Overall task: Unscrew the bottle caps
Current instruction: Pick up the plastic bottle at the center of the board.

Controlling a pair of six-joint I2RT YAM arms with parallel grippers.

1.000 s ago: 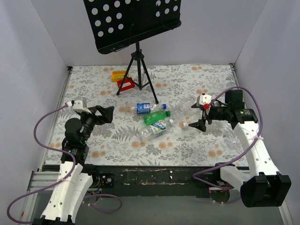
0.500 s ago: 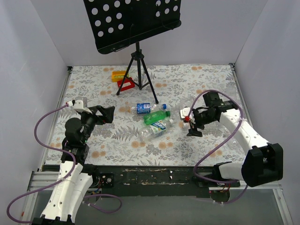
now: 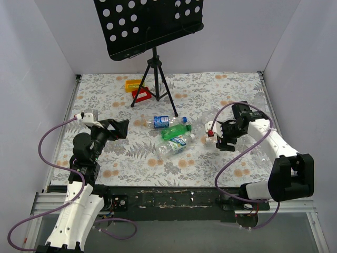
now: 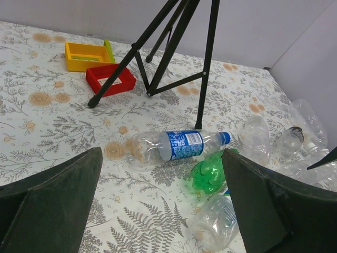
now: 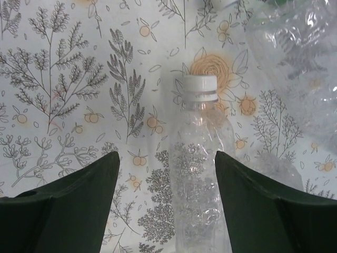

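The white cap [image 5: 199,87] sits at the centre of the right wrist view, screwed onto a clear bottle [image 5: 202,174] that lies flat on the flowered cloth [image 5: 63,79] with its neck pointing to the top of the frame. In the top view this spot is right of centre. The right gripper [image 5: 166,154] is set over the bottle's body with its fingers spread, one at each lower corner of the frame, and nothing is pinched yet. The bottle lies off the midline. Bare cloth shows between it and the left-hand finger, while the right-hand finger overlaps its outline, and contact there cannot be told. Before the fingers are closed, the gripper is best shifted towards the right of the frame so that both pads meet the body together and the bottle is not rolled aside. The grip is better taken near the shoulder, just below the cap, where the thin wall is likely stiffer. It should be only firm enough to stop turning, since an empty bottle of this kind is easily crushed. The cap must be left free for the other arm. A crumpled bottle [image 5: 295,63] at the upper right should be kept clear of. The left gripper [image 4: 161,152] is held wide open and empty at the left of the top view, well apart from the work, with a labelled bottle [image 4: 171,146] and a green bottle [image 4: 210,176] in front of it.
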